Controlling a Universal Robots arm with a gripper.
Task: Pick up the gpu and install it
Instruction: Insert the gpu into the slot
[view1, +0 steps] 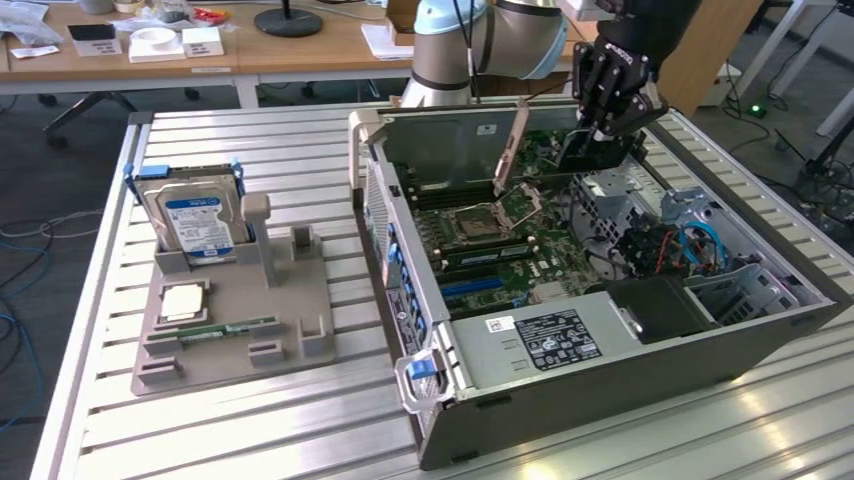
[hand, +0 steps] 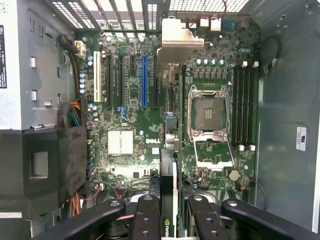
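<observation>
The gpu (view1: 585, 156) is inside the open computer case (view1: 561, 345), above the far part of the green motherboard (view1: 487, 255). My gripper (view1: 603, 118) is opening around it from above. In the wrist view the gpu (hand: 169, 165) is seen edge-on, running from between my fingers (hand: 146, 212) out to its silver end bracket (hand: 175, 37) near the case's rear wall. The card's edge lies over the board between the blue slot (hand: 144, 82) and the processor socket (hand: 207, 112). Whether it touches a slot I cannot tell.
On the exterior view's left a grey fixture (view1: 287, 300) holds an upright hard drive (view1: 198, 218), a processor chip (view1: 183, 300) and a memory stick (view1: 224, 327). The socket's load plate (view1: 513, 148) stands raised beside the card. A drive cage (view1: 681, 300) and cables (view1: 694, 240) crowd the case's right side.
</observation>
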